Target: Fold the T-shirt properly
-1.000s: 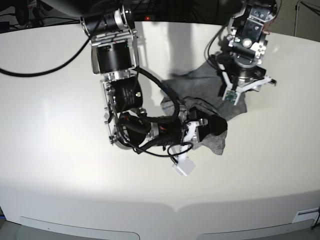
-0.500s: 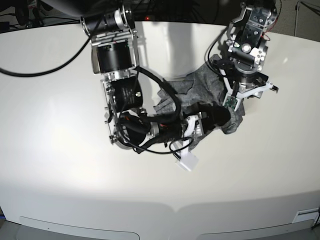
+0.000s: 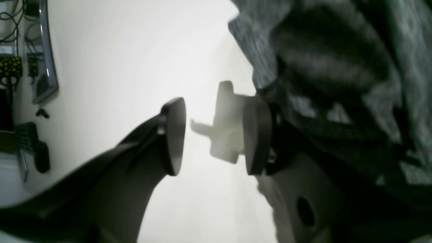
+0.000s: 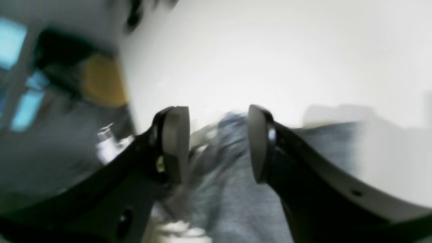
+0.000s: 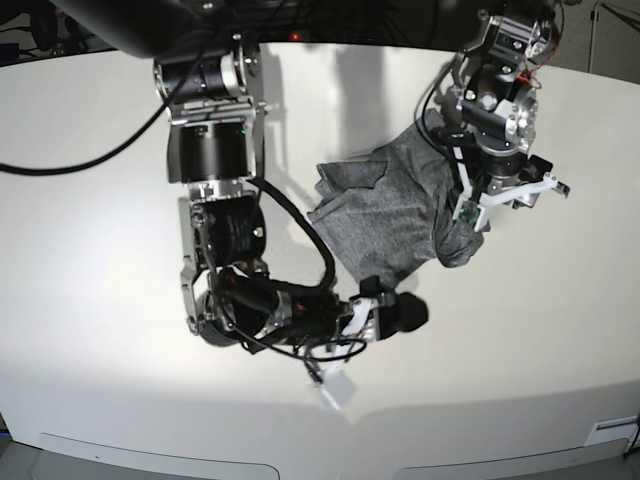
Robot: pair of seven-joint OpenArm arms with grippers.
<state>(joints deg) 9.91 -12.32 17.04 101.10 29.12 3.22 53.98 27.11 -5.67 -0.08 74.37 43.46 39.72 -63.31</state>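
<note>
The heather-grey T-shirt (image 5: pixel 385 215) lies crumpled on the white table, right of centre. My left gripper (image 5: pixel 505 200) is over its right edge. In the left wrist view this gripper (image 3: pixel 214 135) is open with only bare table between the pads, and shirt fabric (image 3: pixel 337 67) lies bunched against the outer side of one finger. My right gripper (image 5: pixel 410 313) is high over the table just in front of the shirt's near edge. In the blurred right wrist view it (image 4: pixel 217 145) is open and empty, with the shirt (image 4: pixel 229 195) beyond the pads.
The white table (image 5: pixel 100 250) spreads wide to the left and front. The right wrist arm's black body and cables (image 5: pixel 225 230) stand left of the shirt. Equipment and cables sit beyond the table's far edge (image 5: pixel 60 30).
My right gripper has drawn back toward the table's front, off the shirt fold it was on. The shirt now lies flatter and more spread. The left gripper has shifted slightly over the shirt's right edge.
</note>
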